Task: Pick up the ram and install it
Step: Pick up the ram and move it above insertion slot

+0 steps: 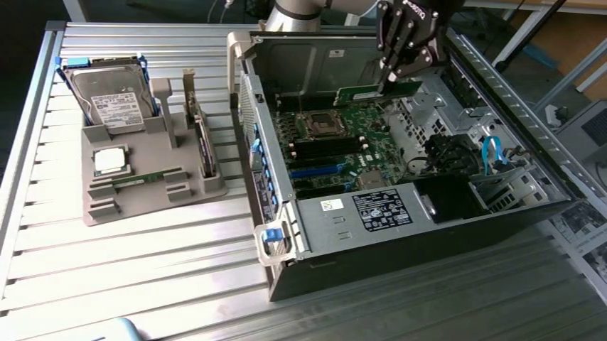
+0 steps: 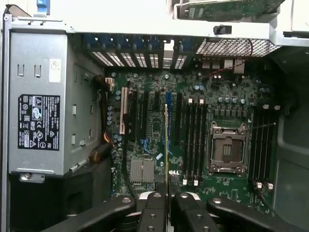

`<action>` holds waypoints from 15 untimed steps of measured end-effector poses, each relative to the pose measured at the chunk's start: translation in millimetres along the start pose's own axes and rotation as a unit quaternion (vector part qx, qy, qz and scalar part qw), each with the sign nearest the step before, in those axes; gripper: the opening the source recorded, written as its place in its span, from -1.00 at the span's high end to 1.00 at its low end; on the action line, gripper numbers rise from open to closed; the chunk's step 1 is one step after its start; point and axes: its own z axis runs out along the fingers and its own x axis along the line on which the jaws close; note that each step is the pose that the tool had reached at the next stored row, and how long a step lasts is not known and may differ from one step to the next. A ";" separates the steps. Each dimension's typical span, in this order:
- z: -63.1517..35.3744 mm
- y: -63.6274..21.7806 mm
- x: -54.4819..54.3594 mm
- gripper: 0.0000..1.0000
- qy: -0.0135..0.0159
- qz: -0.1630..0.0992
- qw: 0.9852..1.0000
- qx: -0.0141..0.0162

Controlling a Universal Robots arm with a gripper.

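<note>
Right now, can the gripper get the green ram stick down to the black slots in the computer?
Probably yes. The gripper is shut on the ram above the open case, and nothing lies between it and the empty slots.

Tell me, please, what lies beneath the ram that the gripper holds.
The motherboard, with black slots and the empty CPU socket off to one side. The strip directly beneath the ram is hidden by it.

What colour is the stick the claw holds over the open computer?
Green; the ram shows best in the exterior view.
</note>
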 end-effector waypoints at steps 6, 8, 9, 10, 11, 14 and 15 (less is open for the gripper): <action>0.0 -13.2 0.7 0.74 -0.007 0.000 1.000 0.000; 0.1 -16.7 0.9 0.74 -0.009 0.000 1.000 0.000; 0.2 -18.1 0.9 0.74 -0.010 0.000 1.000 0.001; 0.3 -18.9 0.7 0.74 -0.010 0.000 1.000 0.001; 0.3 -19.1 0.0 0.74 -0.010 0.000 1.000 0.001; 0.4 -19.5 -5.8 0.74 -0.010 0.000 1.000 0.000; 0.5 -19.6 -8.6 0.74 -0.010 0.000 1.000 0.001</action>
